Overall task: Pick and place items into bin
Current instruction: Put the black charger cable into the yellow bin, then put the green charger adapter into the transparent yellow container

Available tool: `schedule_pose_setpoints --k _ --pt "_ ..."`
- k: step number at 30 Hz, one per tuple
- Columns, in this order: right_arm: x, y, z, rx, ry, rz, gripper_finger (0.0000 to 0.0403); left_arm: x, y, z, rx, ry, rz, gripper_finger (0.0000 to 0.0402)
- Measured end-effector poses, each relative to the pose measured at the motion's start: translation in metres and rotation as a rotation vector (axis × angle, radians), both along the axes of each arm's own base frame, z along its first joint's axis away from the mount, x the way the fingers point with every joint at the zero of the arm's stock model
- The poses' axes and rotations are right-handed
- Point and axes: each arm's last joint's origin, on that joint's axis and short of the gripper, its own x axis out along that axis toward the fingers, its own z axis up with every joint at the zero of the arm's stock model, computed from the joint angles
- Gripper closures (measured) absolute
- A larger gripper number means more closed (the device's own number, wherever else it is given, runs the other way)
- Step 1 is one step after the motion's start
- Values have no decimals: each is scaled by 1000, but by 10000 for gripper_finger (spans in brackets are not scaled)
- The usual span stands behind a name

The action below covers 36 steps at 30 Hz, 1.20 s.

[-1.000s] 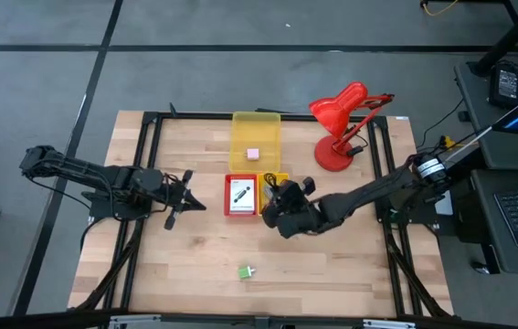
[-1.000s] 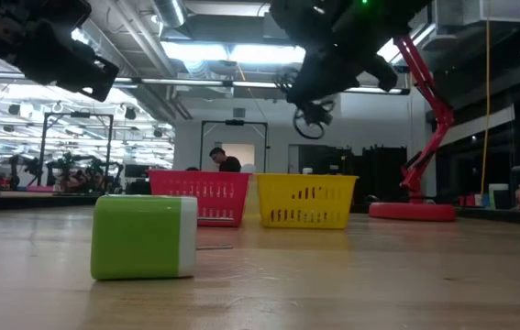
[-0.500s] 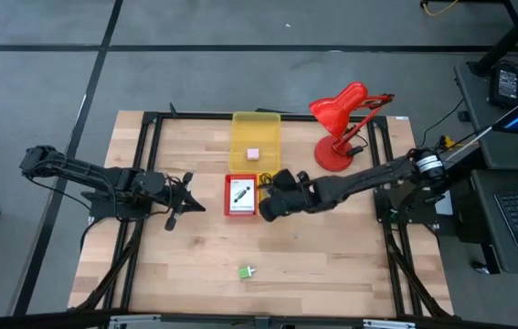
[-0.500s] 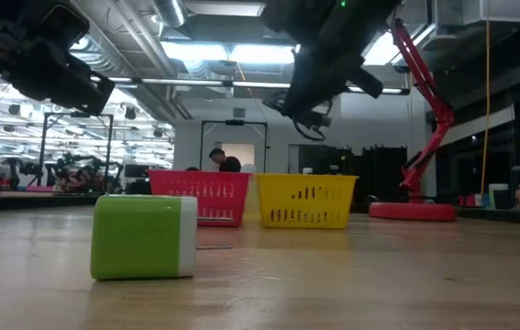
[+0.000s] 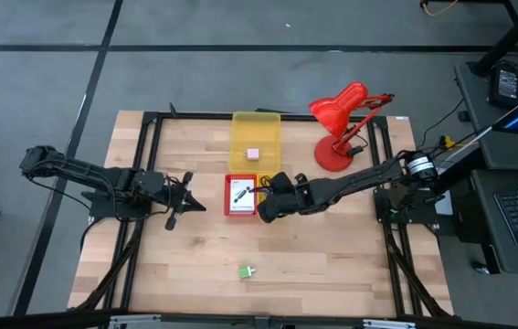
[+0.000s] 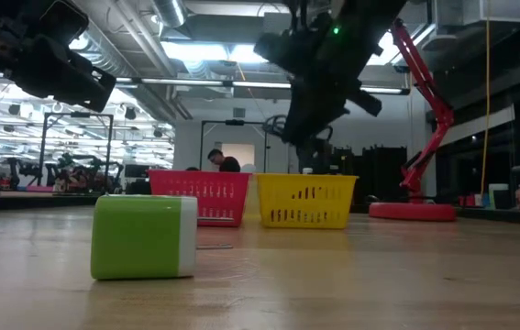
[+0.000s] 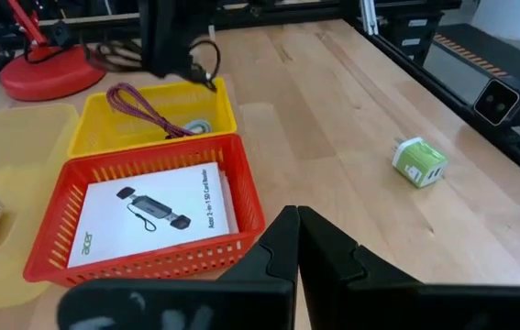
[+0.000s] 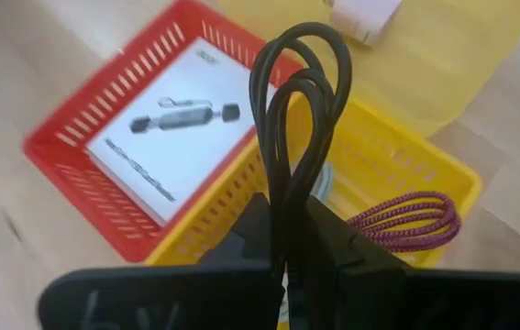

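My right gripper (image 5: 268, 203) hangs over the place where the red basket (image 5: 239, 196) and the yellow basket (image 8: 397, 174) meet, shut on a looped black cable (image 8: 296, 92). A white printed packet (image 8: 168, 128) lies flat in the red basket. A dark red braided cord (image 8: 408, 220) lies coiled in the yellow basket. A pink cube (image 5: 252, 154) sits on the yellow tray (image 5: 256, 135) behind the baskets. The green block (image 5: 246, 271) rests on the table near its front edge. My left gripper (image 5: 188, 194) waits shut at the table's left. My right gripper pinches the black cable between its two fingers where its strands run together (image 8: 282, 188). Two or more loops (image 8: 301, 55) stick out past the fingertips. The fingers come from the table's right, slanting down. The cable is held low over the baskets (image 6: 274, 128).
A red desk lamp (image 5: 341, 123) stands at the table's far right, its base (image 6: 411, 211) on the wood. Black frame rails (image 5: 149, 164) run along the table's left and right sides. Bare wood lies between the baskets and the green block (image 6: 143, 236).
My right gripper has moved down with the black cable over the two baskets, and has tipped further downward. It has stayed shut on the cable.
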Motion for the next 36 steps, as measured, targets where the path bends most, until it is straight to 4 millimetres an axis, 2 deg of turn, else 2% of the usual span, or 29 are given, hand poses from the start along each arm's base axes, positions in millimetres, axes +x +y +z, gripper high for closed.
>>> schedule_pose_setpoints --k 4,9,18,31,36 --pt "4 -3 -11 7 21 -6 373 0 0 0 1 0 -1 400" --pt "6 -6 -12 57 25 10 364 0 0 0 1 0 -1 400" --pt "6 -6 -12 28 49 56 353 0 0 0 -16 4 6 400" --pt "6 -6 -12 2 71 98 287 0 0 0 -23 6 8 400" --pt "5 -6 -8 -13 75 124 278 0 0 0 -24 6 8 400"
